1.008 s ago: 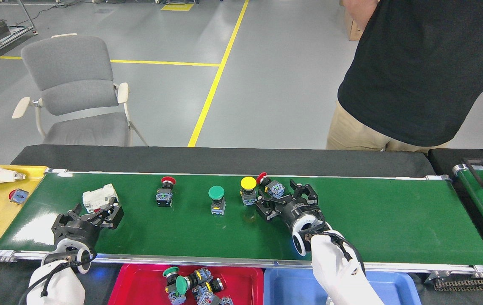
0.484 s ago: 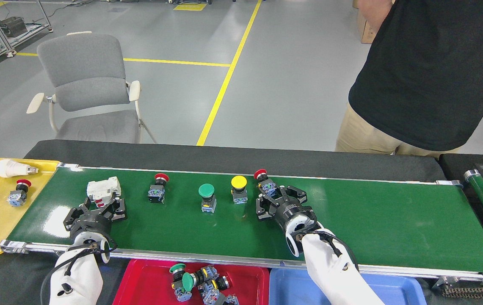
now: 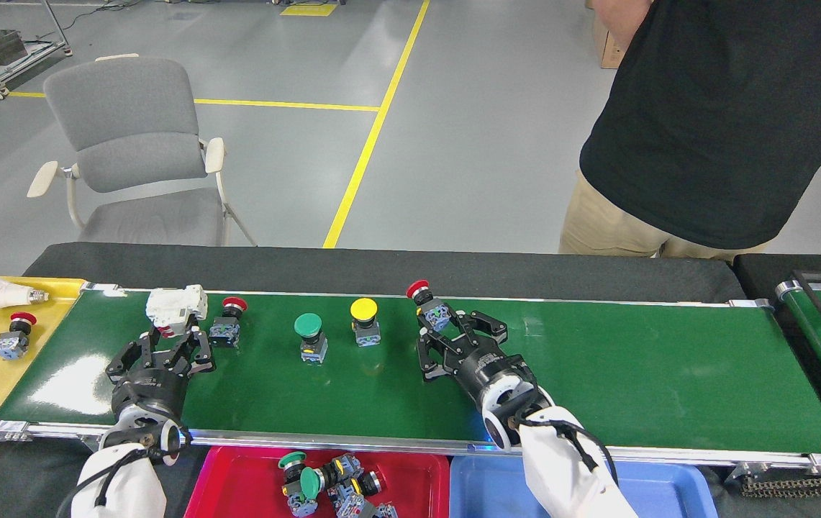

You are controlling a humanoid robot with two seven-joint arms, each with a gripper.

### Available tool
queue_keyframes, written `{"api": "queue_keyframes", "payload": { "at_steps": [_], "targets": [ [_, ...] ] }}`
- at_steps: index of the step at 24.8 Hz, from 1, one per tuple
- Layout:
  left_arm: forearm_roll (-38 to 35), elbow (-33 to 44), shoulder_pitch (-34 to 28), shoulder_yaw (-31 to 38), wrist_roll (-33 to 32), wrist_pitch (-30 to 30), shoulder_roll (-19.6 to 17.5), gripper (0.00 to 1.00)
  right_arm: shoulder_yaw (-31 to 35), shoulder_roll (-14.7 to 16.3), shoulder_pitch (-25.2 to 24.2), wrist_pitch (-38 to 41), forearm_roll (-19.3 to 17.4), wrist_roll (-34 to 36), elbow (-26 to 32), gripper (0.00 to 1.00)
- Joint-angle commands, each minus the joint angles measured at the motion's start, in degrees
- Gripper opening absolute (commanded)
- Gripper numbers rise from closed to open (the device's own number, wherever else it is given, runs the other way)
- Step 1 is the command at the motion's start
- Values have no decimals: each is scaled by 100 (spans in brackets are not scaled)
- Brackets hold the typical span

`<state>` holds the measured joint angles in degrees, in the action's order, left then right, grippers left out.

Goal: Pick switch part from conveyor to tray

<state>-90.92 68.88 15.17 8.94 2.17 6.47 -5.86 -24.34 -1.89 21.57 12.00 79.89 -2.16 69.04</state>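
Our right gripper sits low over the conveyor with its fingers closed, holding the red-capped switch. The red-capped switch lies at about 11 o'clock from that gripper, held in the fingertips and hard against the belt's far rail. It is tilted: the red cap points toward 11 o'clock and the grey contact block trails toward the gripper, so its long axis runs nearly in line with our approach. The block end sits between the closed fingers.

Our left gripper is also closed, with the white part at its 12 o'clock, held in the fingertips. A second red switch stands just beside it at 2 o'clock. The green switch and yellow switch stand upright between the two arms, apart from both.

We judge the right arm the nearer to the tilted red switch, and the grasp there already made. The risk is nudging the switch against the rail.

The red tray, at 6 o'clock below the belt, holds several switches.
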Motion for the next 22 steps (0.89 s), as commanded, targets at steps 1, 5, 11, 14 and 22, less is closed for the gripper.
{"api": "queue_keyframes", "payload": {
  "at_steps": [1,5,11,14,22],
  "targets": [
    [22,688,-224,3,64,241,-65,11,8,83,-363,725,-9,-161,846,3],
    [22,1269,-559,3,64,320,-65,11,-18,154,-1366,1437,53,-425,1955,6],
    [31,1277,-559,20,64,329,-82,12,-959,92,-1586,1341,220,-478,2008,99],
    [31,1286,-568,55,64,496,-74,12,-1029,57,-1603,1358,220,-478,2008,99],
    [40,2165,-1060,-6,64,1085,14,12,606,-5,-2087,611,-158,-443,2816,99]
  ]
}}
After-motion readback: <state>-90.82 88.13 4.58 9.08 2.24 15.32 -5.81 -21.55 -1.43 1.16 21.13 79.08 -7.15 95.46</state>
